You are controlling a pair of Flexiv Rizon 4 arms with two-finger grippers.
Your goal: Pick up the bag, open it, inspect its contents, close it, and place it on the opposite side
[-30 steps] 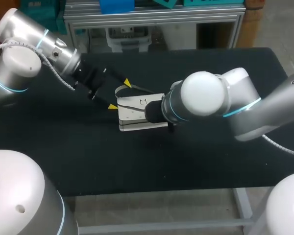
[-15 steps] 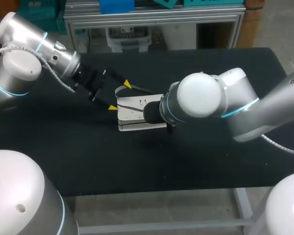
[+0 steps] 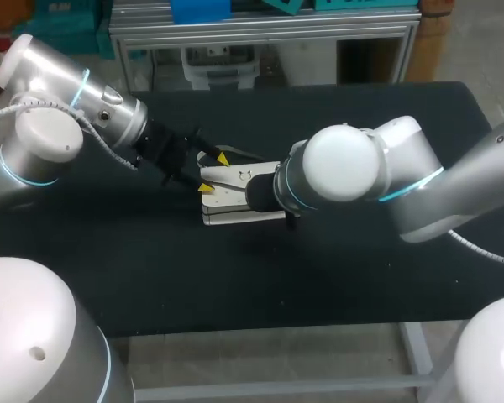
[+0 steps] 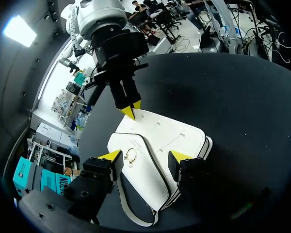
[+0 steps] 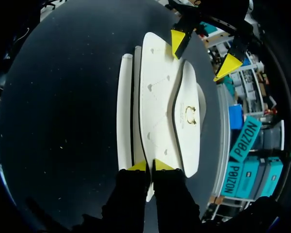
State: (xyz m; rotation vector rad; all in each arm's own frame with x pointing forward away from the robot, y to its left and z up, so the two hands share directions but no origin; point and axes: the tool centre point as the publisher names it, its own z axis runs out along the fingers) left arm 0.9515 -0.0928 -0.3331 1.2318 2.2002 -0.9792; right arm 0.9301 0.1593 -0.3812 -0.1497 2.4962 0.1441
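A white bag (image 3: 231, 199) with a gold ring clasp (image 4: 131, 156) lies flat on the black table (image 3: 361, 277). My right gripper (image 5: 149, 166) is shut on the bag's (image 5: 157, 107) near edge; in the head view my right arm hides it. In the left wrist view it (image 4: 131, 109) pinches the far edge. My left gripper (image 3: 214, 173) has come in from the opposite end. Its fingers stand apart over the flap end of the bag (image 4: 160, 145), one by the clasp, one above the bag's body. The left gripper (image 4: 145, 156) is open. The strap (image 4: 131, 213) loops out under it.
Black tabletop lies bare on every side of the bag, widest toward the front and the right (image 3: 420, 117). Both arms meet over the middle of the table.
My left gripper has moved right onto the bag's end and its fingers have drawn closer together. The right arm and the bag have stayed where they were.
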